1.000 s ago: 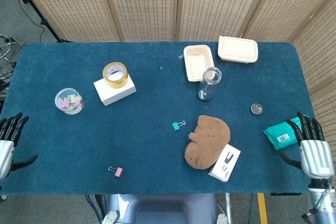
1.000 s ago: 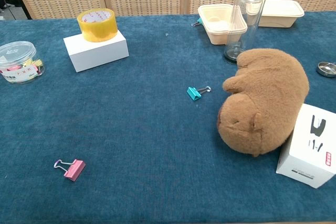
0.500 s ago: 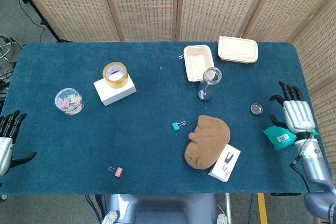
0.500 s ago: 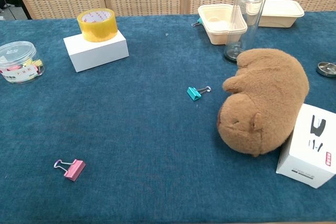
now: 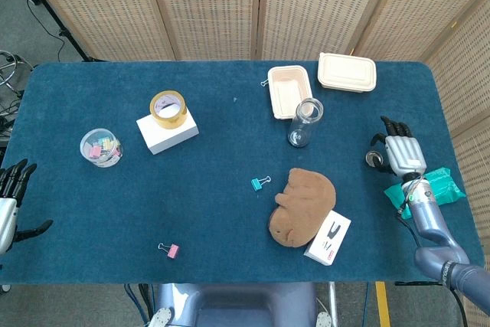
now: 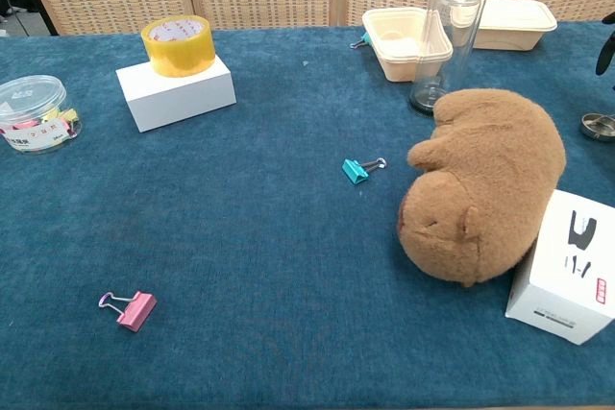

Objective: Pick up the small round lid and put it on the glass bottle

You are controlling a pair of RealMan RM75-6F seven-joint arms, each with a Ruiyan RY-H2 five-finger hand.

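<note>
The small round metal lid [image 5: 372, 160] lies flat on the blue cloth near the table's right side; the chest view shows the lid [image 6: 598, 126] at its right edge. The empty glass bottle [image 5: 305, 122] stands upright and uncapped to the lid's left, and the bottle [image 6: 450, 36] rises behind the plush toy in the chest view. My right hand [image 5: 400, 151] hovers just right of the lid with fingers apart, holding nothing; one dark fingertip [image 6: 608, 43] shows in the chest view. My left hand [image 5: 9, 198] hovers open at the table's left edge.
A brown plush toy [image 5: 302, 206] and a white box [image 5: 328, 237] lie in front of the bottle. Two beige food containers [image 5: 346, 72] stand behind it. A teal packet [image 5: 432, 187] lies by my right arm. Tape roll [image 5: 168, 107], clip tub [image 5: 100, 147], teal clip [image 5: 258, 183] and pink clip [image 5: 170, 250] lie leftward.
My right hand has moved from the table's front right edge forward and inward, off the teal packet, up to the lid. The left hand has slid slightly back.
</note>
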